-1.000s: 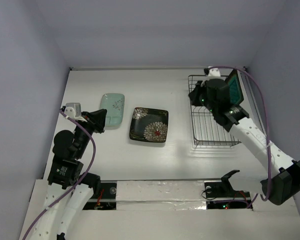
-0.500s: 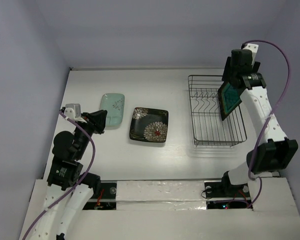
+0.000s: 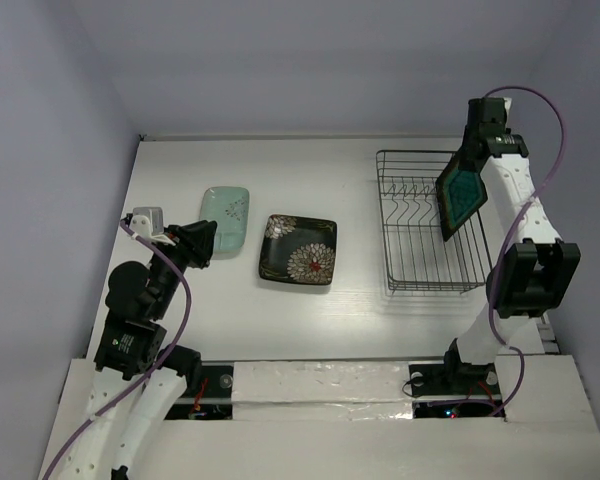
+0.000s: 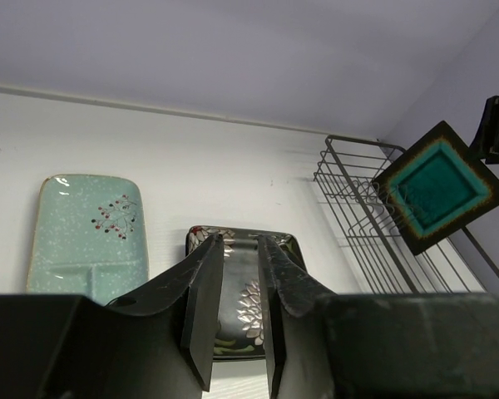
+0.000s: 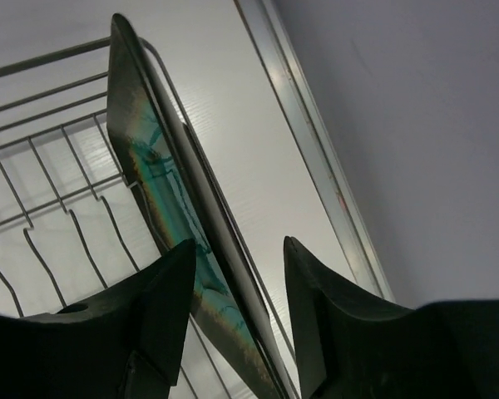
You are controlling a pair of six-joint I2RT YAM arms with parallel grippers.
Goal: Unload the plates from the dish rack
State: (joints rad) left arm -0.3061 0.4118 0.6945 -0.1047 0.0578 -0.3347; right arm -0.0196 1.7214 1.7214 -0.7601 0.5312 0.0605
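Observation:
The dark-rimmed plate with a teal centre [image 3: 460,195] [image 4: 439,187] stands tilted on edge at the right side of the black wire dish rack [image 3: 428,240] [image 4: 353,208]. My right gripper [image 3: 477,150] [image 5: 237,249] is open at the plate's upper far corner. Its fingers straddle the plate's rim [image 5: 150,166]: the left one is against the teal face, the right one stands clear of the back. The mint-green plate [image 3: 226,217] [image 4: 90,233] and the black floral plate [image 3: 298,249] [image 4: 237,283] lie flat on the table. My left gripper [image 3: 202,240] [image 4: 237,241] hovers near them, slightly open and empty.
The rack's upright prongs [image 5: 33,216] line its base left of the teal plate. The table's right rail [image 5: 316,150] and side wall run close behind the rack. Bare white tabletop [image 3: 320,175] lies between the rack and the two flat plates.
The right arm has swung up from over the rack to its far right corner, with its fingers now around the teal plate's top edge. The left arm has stayed in place.

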